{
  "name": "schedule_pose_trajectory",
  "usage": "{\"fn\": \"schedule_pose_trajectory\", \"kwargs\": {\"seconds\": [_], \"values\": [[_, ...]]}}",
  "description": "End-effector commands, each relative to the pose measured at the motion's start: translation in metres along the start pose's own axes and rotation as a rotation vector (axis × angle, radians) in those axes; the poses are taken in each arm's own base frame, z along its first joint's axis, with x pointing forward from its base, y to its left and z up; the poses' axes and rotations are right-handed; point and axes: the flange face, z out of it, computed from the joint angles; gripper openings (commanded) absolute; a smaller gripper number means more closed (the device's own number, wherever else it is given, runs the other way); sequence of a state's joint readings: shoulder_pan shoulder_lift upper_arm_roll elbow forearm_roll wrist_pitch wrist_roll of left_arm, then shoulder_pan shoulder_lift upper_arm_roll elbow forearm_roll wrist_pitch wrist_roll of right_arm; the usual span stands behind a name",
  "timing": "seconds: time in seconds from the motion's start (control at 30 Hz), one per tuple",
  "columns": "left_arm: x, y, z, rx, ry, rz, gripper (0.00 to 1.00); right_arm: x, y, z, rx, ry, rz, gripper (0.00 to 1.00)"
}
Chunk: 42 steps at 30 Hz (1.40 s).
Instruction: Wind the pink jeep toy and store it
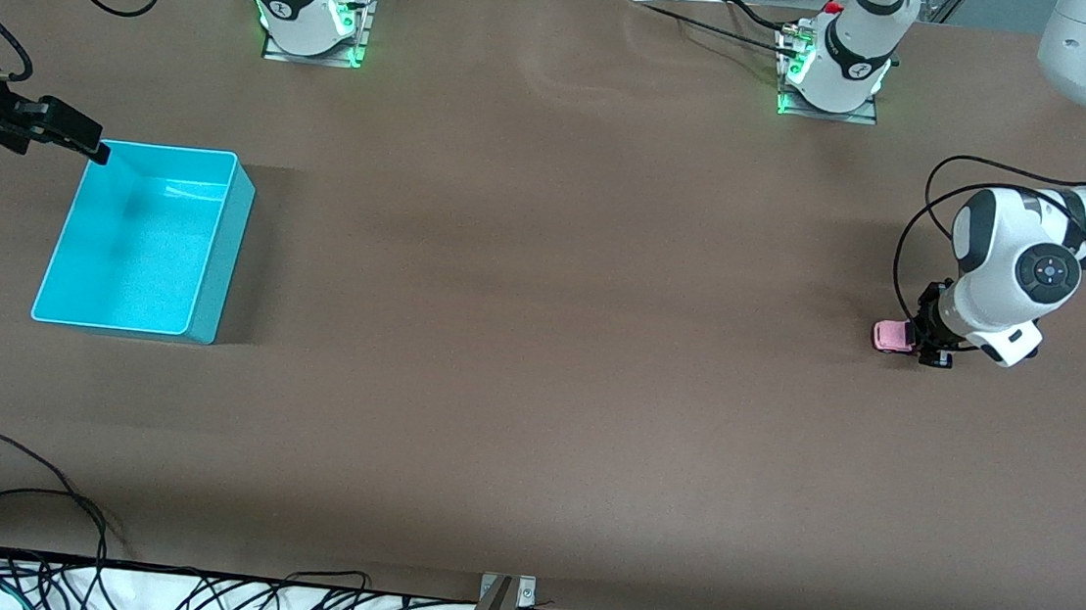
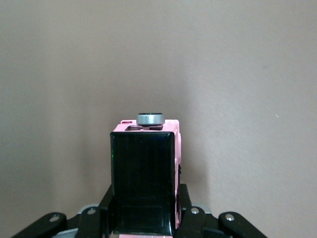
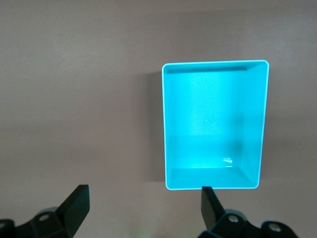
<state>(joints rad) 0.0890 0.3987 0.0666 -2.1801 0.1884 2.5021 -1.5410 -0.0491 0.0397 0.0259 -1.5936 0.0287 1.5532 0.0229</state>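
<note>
The pink jeep toy point(image 1: 891, 336) is found at the left arm's end of the surface point(image 1: 538, 364), where it is pinched by the left tool point(image 1: 923, 340). In the front view the toy's pink body is seen projecting from the tool toward the middle of the surface, low down at surface level; whether its wheels actually touch the surface cannot be told. In the left wrist view the pink jeep toy point(image 2: 146, 168) is seen between the dark fingers point(image 2: 188, 213) of the left tool point(image 2: 143, 223), with its black roof turned to the camera and a small grey round part at the end away from the tool. The fingers are pressed in against the toy's two sides.

The right tool point(image 1: 76, 134) is held in the air at the right arm's end of the surface, just beside the corner of the cyan bin point(image 1: 218, 257) that lies farthest from the front camera. Its fingers are spread wide and nothing is held between them. In the right wrist view the two dark fingertips point(image 3: 77, 203) of the right tool point(image 3: 143, 206) are seen well apart, and the cyan bin point(image 3: 214, 186) is seen below and ahead of them, standing upright on the brown surface point(image 3: 74, 99). The right arm is waiting there.

The bin and the toy are well apart, at the two ends of the surface.
</note>
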Motion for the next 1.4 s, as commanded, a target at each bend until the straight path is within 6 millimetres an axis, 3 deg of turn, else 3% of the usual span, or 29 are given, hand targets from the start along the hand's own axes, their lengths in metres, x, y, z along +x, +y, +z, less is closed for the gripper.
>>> {"fn": "schedule_pose_trajectory", "kwargs": {"seconds": [0.0,0.4,0.7,1.0,1.37], "values": [[-0.018,0.025,-0.023,0.035,-0.024,0.005,0.12,0.002,-0.003,-0.005,-0.003,0.006,0.000,1.00],[-0.095,0.033,-0.038,0.024,-0.135,-0.023,0.12,0.002,-0.003,-0.005,-0.003,0.006,0.000,1.00],[-0.134,0.032,-0.040,0.022,-0.178,-0.033,0.12,0.002,-0.003,-0.005,-0.003,0.005,0.000,1.00],[-0.161,0.031,-0.026,0.004,-0.193,-0.057,0.12,0.002,-0.003,-0.005,-0.003,0.005,-0.002,1.00],[-0.164,0.031,-0.008,0.003,-0.190,-0.045,0.12,0.002,-0.003,-0.005,-0.003,0.005,0.000,1.00]]}}
